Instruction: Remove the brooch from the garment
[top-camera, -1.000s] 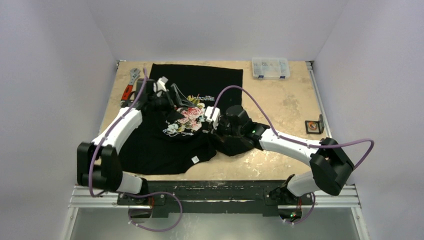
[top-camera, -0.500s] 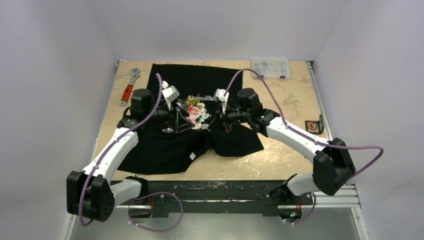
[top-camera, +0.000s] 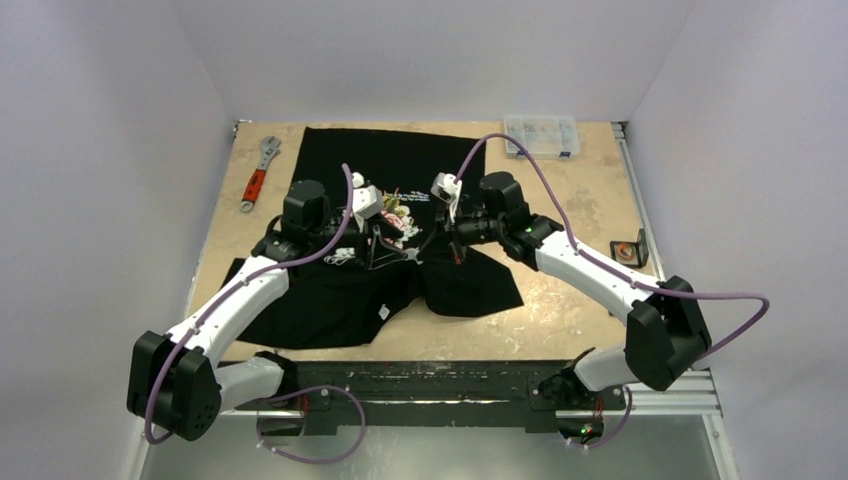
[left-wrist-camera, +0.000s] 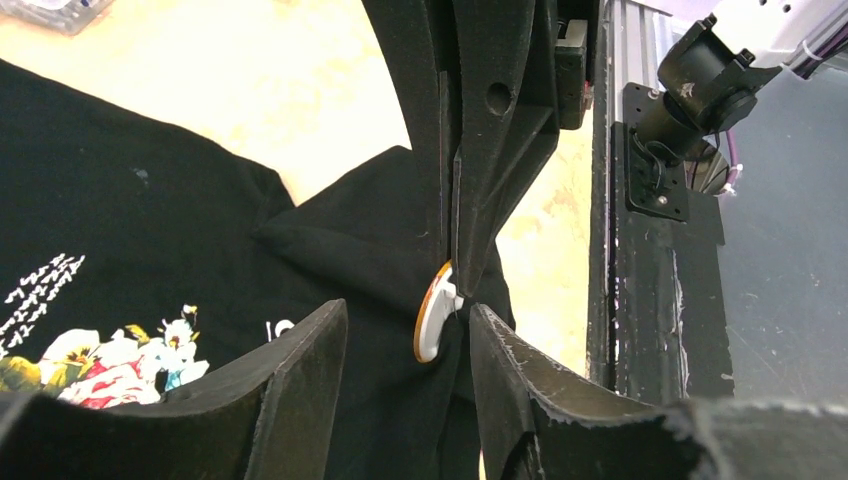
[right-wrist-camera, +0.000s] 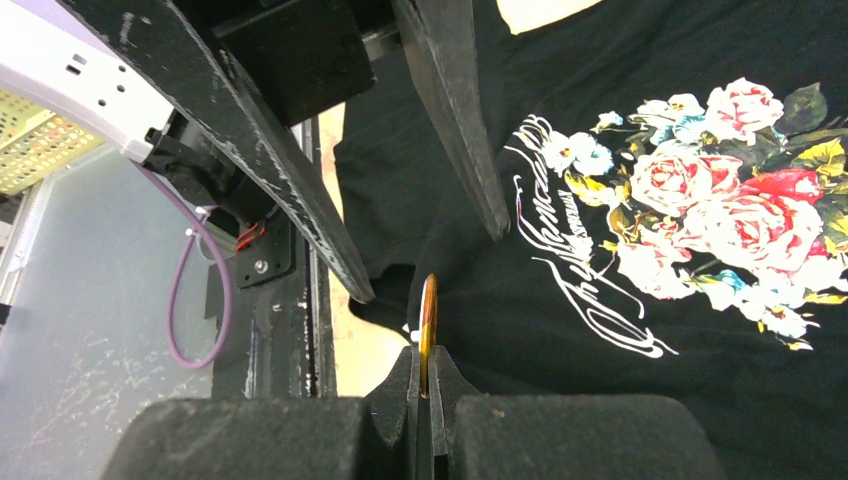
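The garment (top-camera: 330, 300), a black T-shirt with a rose print (right-wrist-camera: 720, 190), lies spread on the table, with a fold pulled up in the middle. My right gripper (right-wrist-camera: 425, 365) is shut on the brooch (right-wrist-camera: 428, 310), a thin disc with an orange rim and white back, still joined to the raised cloth. My left gripper (left-wrist-camera: 407, 310) stands open around the brooch (left-wrist-camera: 434, 315). Its right finger (left-wrist-camera: 520, 380) is close against the cloth behind the disc, and a gap shows on the left side. From above, both grippers (top-camera: 378, 250) (top-camera: 455, 245) meet over the shirt's middle.
A red-handled wrench (top-camera: 255, 180) lies at the table's far left. A clear compartment box (top-camera: 541, 135) sits at the back right. A small black and orange object (top-camera: 627, 251) stands near the right edge. The table's metal front rail (left-wrist-camera: 650, 300) runs along the front edge, well away from the brooch.
My left gripper has moved right to the brooch and its jaws have narrowed around it. My right gripper first rose with the cloth, then held still, shut.
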